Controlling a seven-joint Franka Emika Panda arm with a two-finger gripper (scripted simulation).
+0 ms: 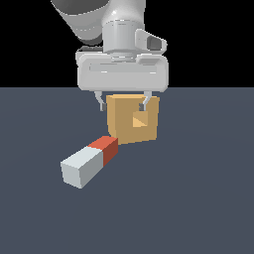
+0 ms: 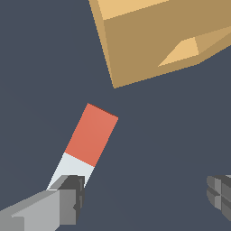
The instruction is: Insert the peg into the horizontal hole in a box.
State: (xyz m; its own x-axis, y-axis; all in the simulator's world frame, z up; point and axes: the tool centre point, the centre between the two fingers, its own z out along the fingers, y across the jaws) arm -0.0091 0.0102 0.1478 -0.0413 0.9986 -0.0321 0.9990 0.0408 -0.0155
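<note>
The box (image 1: 133,120) is shown on the floor with its hole (image 1: 140,119) facing the near side. The gripper (image 1: 122,106) is held above with jaws wide apart, grasping nothing. The peg (image 1: 89,161) lies near-left of the jaws, its long axis diagonal and its red end close to the box.

Arm: glossy light-grey rounded links, darker grey shading on the upper segment. White cylindrical wrist flange with a small boxy side housing carrying a dark window. Wide, pale grey rectangular gripper body (image 1: 122,106) with rounded corners. Two thin grey metal fingers (image 1: 101,102); wrist view shows light-grey finger shanks ending in dark grey ribbed pads (image 2: 74,198).
</note>
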